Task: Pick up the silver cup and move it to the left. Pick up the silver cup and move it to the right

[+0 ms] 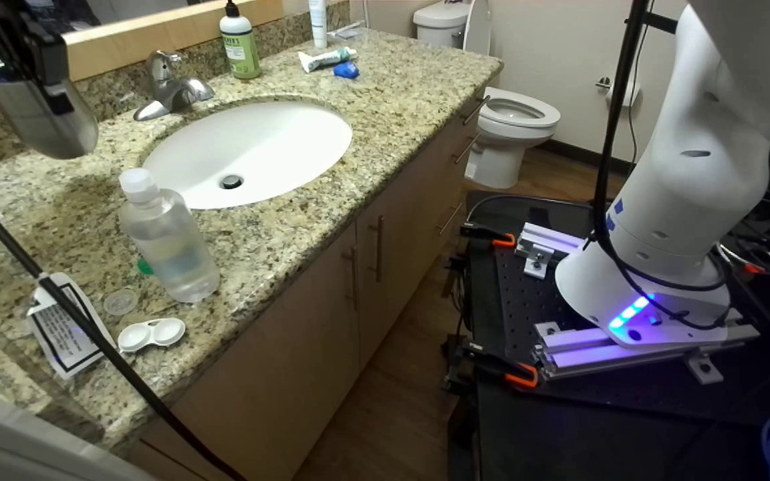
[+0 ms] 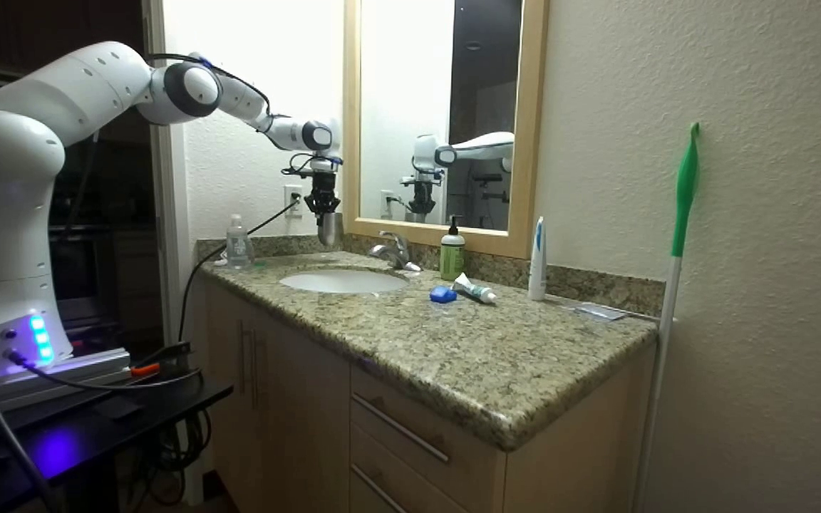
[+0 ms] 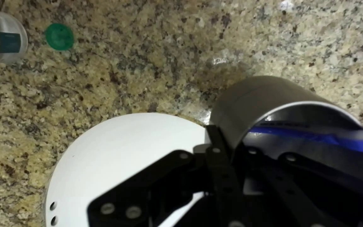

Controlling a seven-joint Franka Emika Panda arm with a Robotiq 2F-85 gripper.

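Granite counter (image 2: 467,356), silver cup (image 3: 257,97) held above it

Speckled tan stone runs to a rounded front edge; in an exterior view a broad stretch of it spreads from the toothpaste tube (image 2: 474,290) to the corner. An oval white sink (image 1: 285,130) breaks the middle, its rim just beside the cup in the wrist view. Off the stone, between the clear water bottle (image 2: 238,249) and the faucet (image 2: 400,249), the cup hangs in the gripper (image 3: 228,138): black fingers (image 3: 216,142) clench its wall, one outside, one within. It is a plain cylinder of dull metal with a bright thin lip, and a long blue thing (image 3: 314,138) lies in its open mouth.

The shiny, curved faucet stands in the way on one side, then the green soap bottle (image 1: 241,50), a small blue case (image 2: 442,294) and an upright white tube (image 2: 537,267). Opposite, a green disc (image 3: 59,36) lies just beside the water bottle, and a white lens case (image 1: 136,337) near the front edge.
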